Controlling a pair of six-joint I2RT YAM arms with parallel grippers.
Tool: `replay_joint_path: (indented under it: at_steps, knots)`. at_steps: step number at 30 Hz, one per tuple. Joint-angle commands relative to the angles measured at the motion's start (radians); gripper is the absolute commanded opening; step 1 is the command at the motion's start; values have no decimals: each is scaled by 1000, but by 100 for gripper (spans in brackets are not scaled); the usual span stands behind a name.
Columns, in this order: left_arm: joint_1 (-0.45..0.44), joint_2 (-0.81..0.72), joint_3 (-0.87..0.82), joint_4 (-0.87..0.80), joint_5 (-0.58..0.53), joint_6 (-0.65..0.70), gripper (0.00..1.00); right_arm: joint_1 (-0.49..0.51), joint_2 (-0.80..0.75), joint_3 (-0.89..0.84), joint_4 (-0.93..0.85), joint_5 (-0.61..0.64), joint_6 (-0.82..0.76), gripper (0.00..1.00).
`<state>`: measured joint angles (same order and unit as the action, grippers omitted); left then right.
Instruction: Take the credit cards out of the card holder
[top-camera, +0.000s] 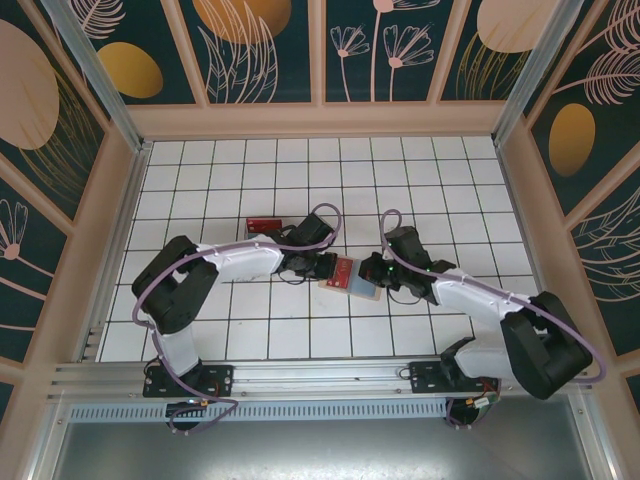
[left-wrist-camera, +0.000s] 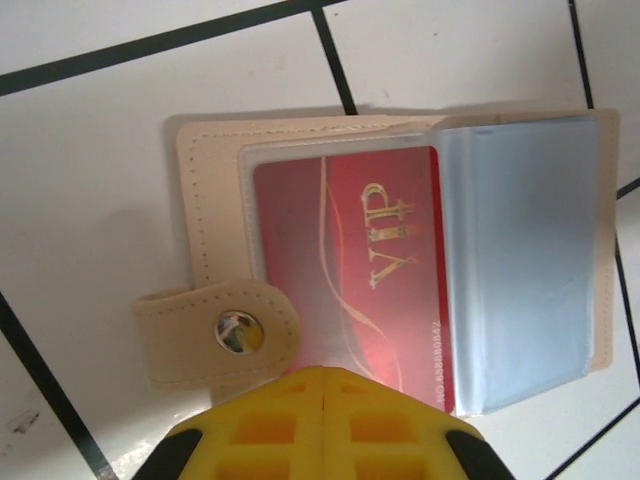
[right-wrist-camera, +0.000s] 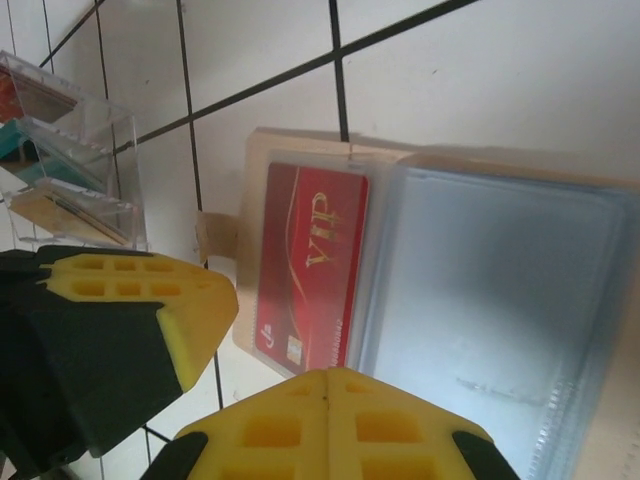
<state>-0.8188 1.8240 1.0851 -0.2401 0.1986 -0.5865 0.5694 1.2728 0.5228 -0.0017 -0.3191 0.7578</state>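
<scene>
The card holder (left-wrist-camera: 215, 190) lies open on the white tiles, tan panel and snap strap (left-wrist-camera: 215, 335) to one side. A red VIP credit card (left-wrist-camera: 350, 270) sits in its clear sleeve, and the bluish clear sleeves (left-wrist-camera: 525, 260) are folded to the other side. My left gripper (left-wrist-camera: 325, 385) is shut, with its tips over the red card's near edge and nothing visible between them. My right gripper (right-wrist-camera: 325, 390) is shut too, its tips at the holder's (right-wrist-camera: 300, 150) near edge where the red card (right-wrist-camera: 310, 260) meets the sleeves. In the top view both grippers (top-camera: 328, 268) (top-camera: 380, 275) flank the holder (top-camera: 365, 290).
A clear plastic tray (right-wrist-camera: 70, 160) holding red, teal and tan cards stands to the left, beyond the left gripper's yellow finger (right-wrist-camera: 140, 310); from above the tray (top-camera: 262, 225) sits behind the left arm. Patterned walls close in the tiled floor.
</scene>
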Motion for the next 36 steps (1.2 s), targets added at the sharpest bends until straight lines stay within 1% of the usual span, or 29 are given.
replay_joint_path:
  at_steps: [1, 12, 17, 25, 31, 36]
  knots:
    - [9, 35, 4, -24, -7, 16, 7, 8, 50, 38, 77, -68, 24, 0]
    - [8, 83, 10, -27, 8, 16, 12, 13, 150, 29, 138, -114, 43, 0]
    - [7, 77, 4, -16, 24, 7, 12, 13, 185, 37, 142, -113, 49, 8]
    - [8, 79, -1, -1, 49, -4, 12, 12, 231, 41, 141, -112, 55, 14]
    - [10, 49, 6, -16, 26, 3, 14, 12, 237, 40, 138, -108, 51, 14]
    - [34, 4, 18, -25, 18, -1, 14, 11, 234, 40, 129, -100, 49, 14]
